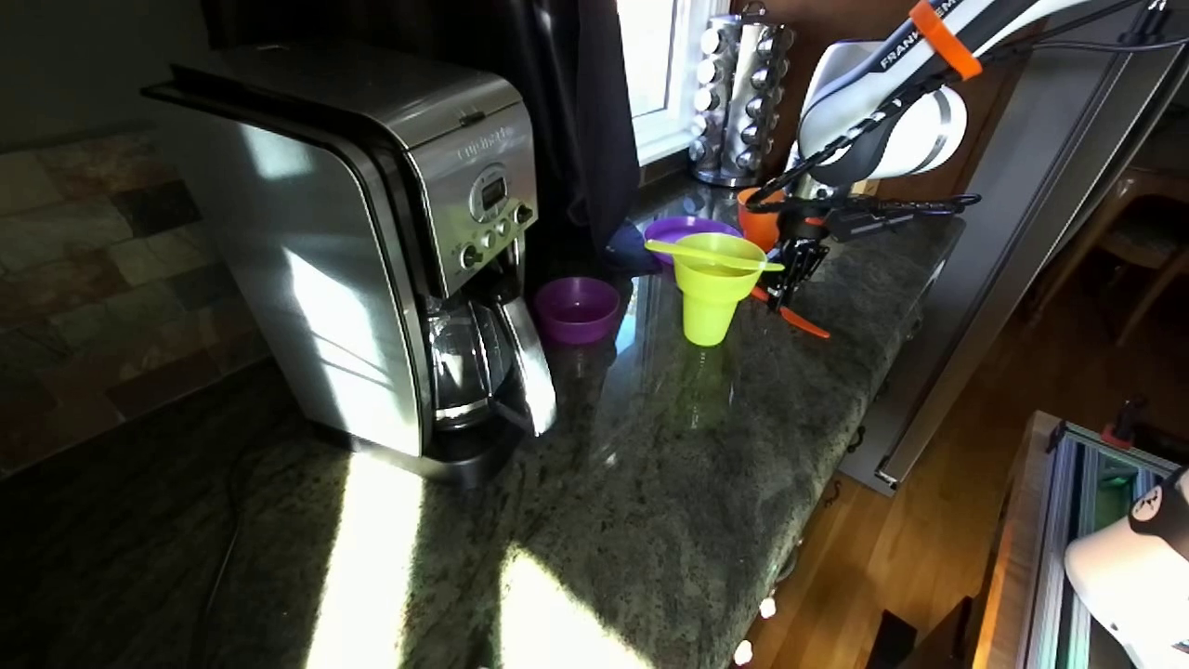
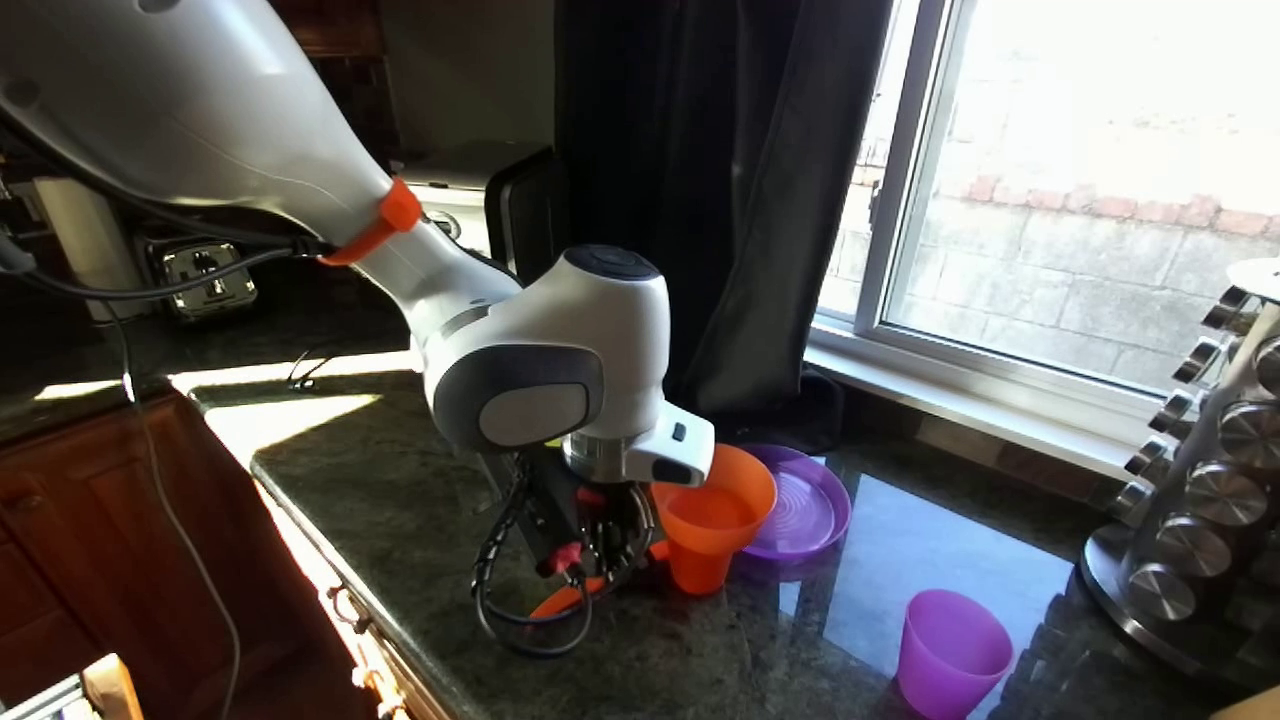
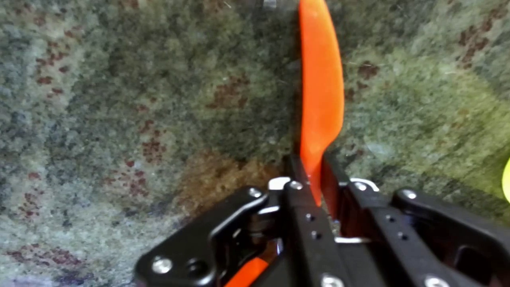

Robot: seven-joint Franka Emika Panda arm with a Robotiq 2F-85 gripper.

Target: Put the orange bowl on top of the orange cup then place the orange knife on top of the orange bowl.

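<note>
The orange knife (image 3: 322, 79) lies flat at counter level in the wrist view. My gripper (image 3: 312, 163) has its fingertips on both sides of the knife where blade meets handle and looks shut on it. An orange strip also shows between the gripper links at lower left. The blade also shows in both exterior views (image 1: 803, 322) (image 2: 562, 600), below the gripper. The orange bowl (image 2: 735, 490) sits on top of the orange cup (image 2: 700, 572), beside my gripper. That stack is partly hidden behind the arm in an exterior view (image 1: 757, 223).
A yellow-green cup and bowl stack (image 1: 708, 297), with a yellow-green knife (image 1: 711, 255) across it, stands near my gripper. A purple plate (image 2: 800, 500) lies behind the orange stack. A purple bowl (image 1: 576, 311), purple cup (image 2: 955, 650), coffee maker (image 1: 464, 186) and spice rack (image 2: 1200, 530) stand around.
</note>
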